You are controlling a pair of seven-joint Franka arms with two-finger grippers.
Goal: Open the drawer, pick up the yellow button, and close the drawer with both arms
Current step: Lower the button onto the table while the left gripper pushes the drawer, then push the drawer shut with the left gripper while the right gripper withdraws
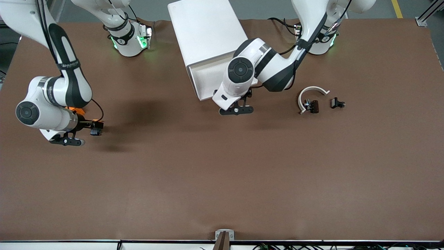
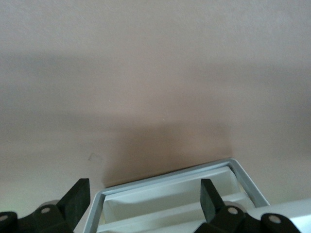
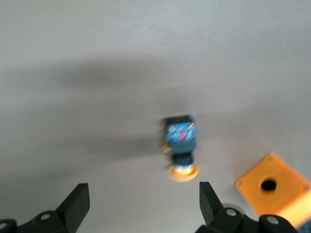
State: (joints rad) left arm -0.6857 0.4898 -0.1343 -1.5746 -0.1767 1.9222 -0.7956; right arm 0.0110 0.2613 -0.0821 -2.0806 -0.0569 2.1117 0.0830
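The white cabinet (image 1: 206, 31) stands at the table's back middle. Its drawer (image 1: 206, 78) is pulled out. In the left wrist view the drawer's rim (image 2: 165, 177) lies just under my left gripper (image 2: 145, 196), and the part of the tray that shows holds nothing. My left gripper (image 1: 244, 98) is open over the drawer's front edge. The button (image 3: 181, 145), orange cap and dark body, lies on its side on the table beside the orange block (image 3: 274, 187). My right gripper (image 3: 144, 199) is open and empty above it. In the front view the right gripper (image 1: 91, 125) hangs beside the block (image 1: 77, 110).
A white arc (image 1: 312, 92) with a small black part (image 1: 311, 106) lies toward the left arm's end of the table, with another small black part (image 1: 337, 103) beside it. The brown table (image 1: 222, 180) stretches wide nearer the front camera.
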